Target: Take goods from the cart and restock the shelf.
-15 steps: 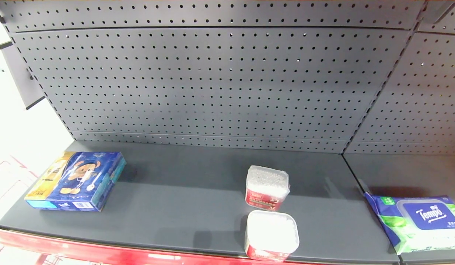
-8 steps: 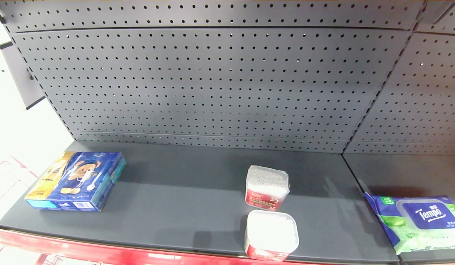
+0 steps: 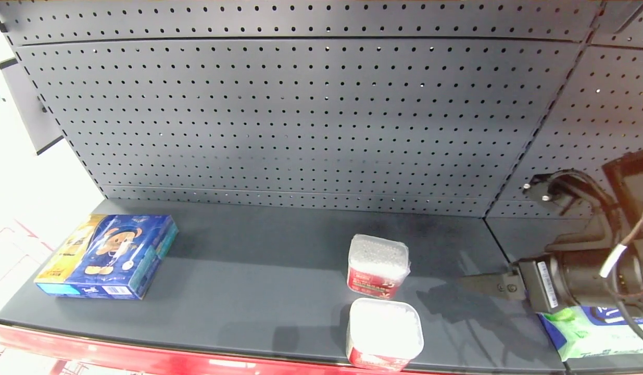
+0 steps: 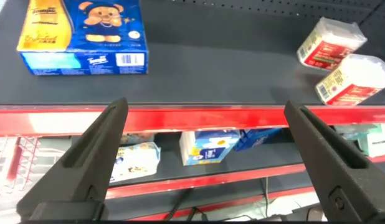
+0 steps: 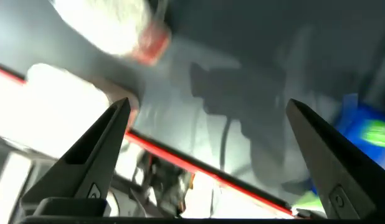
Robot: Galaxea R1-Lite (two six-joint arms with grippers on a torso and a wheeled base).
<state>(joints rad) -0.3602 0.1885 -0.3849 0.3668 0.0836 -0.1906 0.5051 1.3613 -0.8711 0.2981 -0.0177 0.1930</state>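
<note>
A dark shelf (image 3: 259,281) holds a blue box with a cartoon bear (image 3: 110,256) at its left. Two white cotton-swab tubs with red labels stand mid-shelf, one (image 3: 377,265) behind the other (image 3: 383,333) at the front edge. A blue-green wet-wipes pack (image 3: 587,330) lies at the right, mostly under my right arm. My right gripper (image 5: 208,102) hovers open and empty above the shelf between the tubs and the wipes; one of its fingers (image 3: 485,284) points left. My left gripper (image 4: 206,106) is open and empty, in front of the shelf's red front edge (image 4: 199,115).
A perforated grey back panel (image 3: 300,120) rises behind the shelf. An upright (image 3: 529,140) divides it from the bay on the right. The lower shelf holds packaged goods (image 4: 208,146) and wipes packs (image 4: 139,158). Bare shelf lies between the blue box and the tubs.
My right arm has come into the head view from the right, above the shelf, and now covers most of the wipes pack. The goods have not moved.
</note>
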